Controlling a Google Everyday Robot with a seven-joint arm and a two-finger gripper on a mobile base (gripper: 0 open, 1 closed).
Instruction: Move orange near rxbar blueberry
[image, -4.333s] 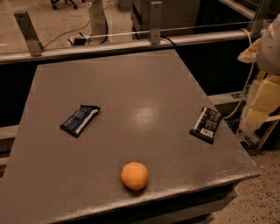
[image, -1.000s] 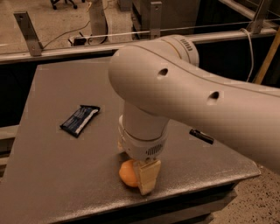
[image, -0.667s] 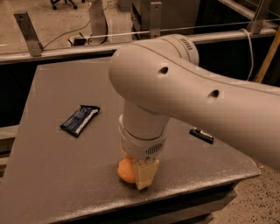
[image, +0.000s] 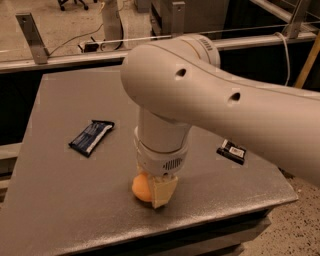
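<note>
1. Gripping the orange (image: 140, 187), the fingers (image: 163, 192) of my gripper (image: 152, 197) are closed on the fruit. One pale finger covers its right side, and the other is hidden behind it.
2. I see the orange resting low on the grey bench (image: 60, 200), near the front edge, directly under the wrist.
3. My thick white arm (image: 200, 95) comes in from the right and fills much of the view.
4. The rxbar blueberry (image: 91, 137) lies flat to the left and further back, well apart from the orange.
5. A black-wrapped bar (image: 231, 151) lies near the bench's right edge.
</note>
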